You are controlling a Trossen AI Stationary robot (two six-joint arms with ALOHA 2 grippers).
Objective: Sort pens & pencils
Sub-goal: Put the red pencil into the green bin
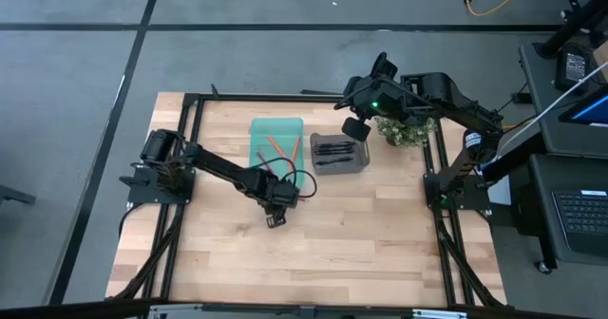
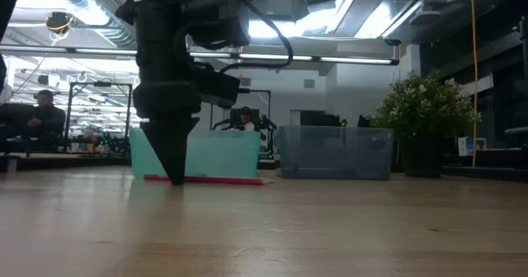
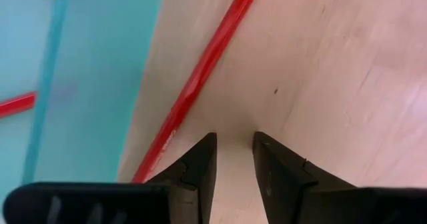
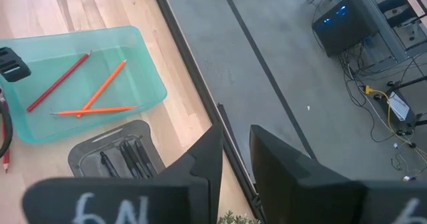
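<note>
Your left pincer (image 3: 233,159) sits low on the counter (image 1: 361,224) at center frame, fingers slightly parted and empty, the red pencil (image 3: 203,77) just beside them outside the teal bin (image 1: 276,140). Close now and you'll pinch air or roll it away. Right pincer (image 4: 233,154) waits upper right, slightly parted, empty.

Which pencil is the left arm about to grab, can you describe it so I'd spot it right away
Find the teal tray near the table's middle, beside the grey bin of pens. The red pencil lies flat on the bare wood just outside that tray's edge, with the left gripper tip-down on the table right next to it, fingers slightly apart. Unlike the other pencils, it is outside the tray.
</note>
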